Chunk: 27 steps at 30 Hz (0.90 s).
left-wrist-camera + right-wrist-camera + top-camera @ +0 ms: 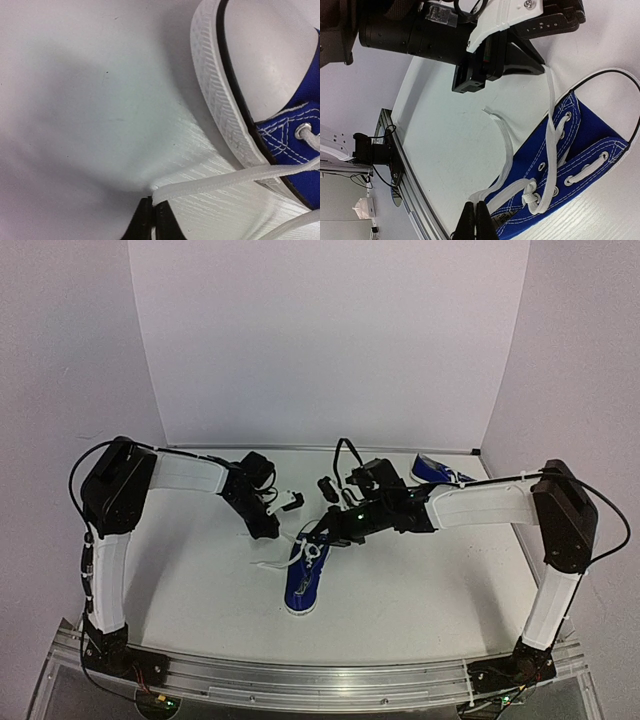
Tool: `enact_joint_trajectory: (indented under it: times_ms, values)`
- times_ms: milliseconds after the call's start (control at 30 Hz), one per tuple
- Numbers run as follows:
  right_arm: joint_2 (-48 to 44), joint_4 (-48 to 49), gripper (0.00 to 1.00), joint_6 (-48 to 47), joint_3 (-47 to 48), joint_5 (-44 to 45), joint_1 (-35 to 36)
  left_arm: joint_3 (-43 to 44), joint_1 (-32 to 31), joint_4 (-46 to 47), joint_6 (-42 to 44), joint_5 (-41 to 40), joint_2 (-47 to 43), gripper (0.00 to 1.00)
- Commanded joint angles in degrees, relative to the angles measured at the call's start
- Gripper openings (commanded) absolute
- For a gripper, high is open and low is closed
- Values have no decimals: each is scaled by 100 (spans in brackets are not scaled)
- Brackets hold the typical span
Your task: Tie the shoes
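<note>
Nearest, along the bottom of the overhead view, runs an aluminium rail carrying both arm bases. Past it, mid-frame on the white table, sits the near shoe, toe cap away from the rail; the right gripper crowds over its upper end and leaves the opening in view. The left gripper has its fingers pressed together on a lace strand running right to the shoe. The right gripper is likewise pinched, on a second strand. The far shoe sits upper right, partly behind the right forearm
</note>
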Motion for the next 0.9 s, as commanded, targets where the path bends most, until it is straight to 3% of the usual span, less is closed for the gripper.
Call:
enact_joint_trajectory:
  times_ms: [0,133,233,333,467,667,867]
  values:
    - [-48,74,0,-26,69,119,20,-319,51,-782,-403,168,-61,0]
    - [23,82,0,-42,59,130,18,-1245,10,221,-1087,176,-1271,0]
    - [26,83,0,-51,45,171,20,-1925,-394,773,-1496,-210,-2214,0]
    - [36,79,0,-68,57,217,18,-2329,-933,965,-2011,-860,-2951,0]
    - [33,83,0,-83,66,253,15,-2845,-1192,1121,-3038,-933,-3743,0]
    - [-48,70,0,-108,34,350,-31,-3197,-1615,309,-3746,-1464,-4505,0]
    - [-18,71,0,-138,57,351,-126,-3026,-2261,-792,-4162,-1739,-4171,0]
